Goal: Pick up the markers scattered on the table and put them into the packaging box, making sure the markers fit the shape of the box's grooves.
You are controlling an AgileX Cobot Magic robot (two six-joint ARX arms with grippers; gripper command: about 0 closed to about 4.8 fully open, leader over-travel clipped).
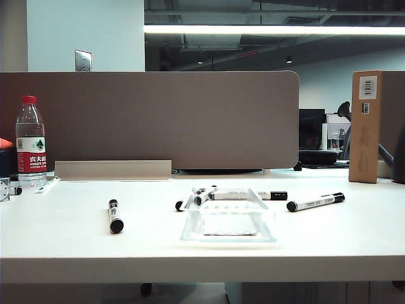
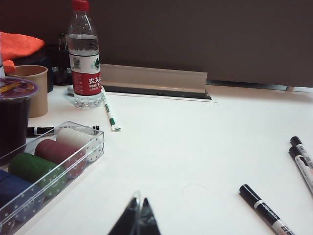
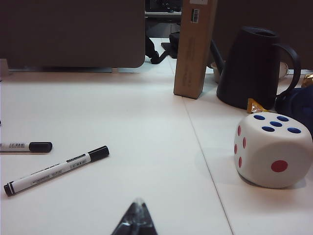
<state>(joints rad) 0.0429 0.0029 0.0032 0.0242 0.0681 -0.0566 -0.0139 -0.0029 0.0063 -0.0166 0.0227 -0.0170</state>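
Several markers with white barrels and black caps lie on the white table [image 1: 63, 240]. One marker [image 1: 114, 216] lies alone at the left, a small cluster of markers [image 1: 195, 200] sits by the far left corner of the clear packaging box [image 1: 228, 237], another marker [image 1: 250, 196] lies behind the box, and one marker [image 1: 315, 202] lies to its right. The box holds no marker. Neither gripper shows in the exterior view. My left gripper [image 2: 138, 203] is shut and empty, well above the table, with a marker [image 2: 266, 211] off to one side. My right gripper [image 3: 138, 205] is shut and empty, near another marker [image 3: 56, 170].
A water bottle [image 1: 30, 142] stands at the far left and a tall brown cardboard box [image 1: 366, 126] at the far right. A clear case of coloured pieces [image 2: 49, 166], a green pen [image 2: 110, 110] and a cup [image 2: 32, 88] lie by the left arm. A large die [image 3: 271, 149] and a black jug [image 3: 254, 66] stand by the right arm.
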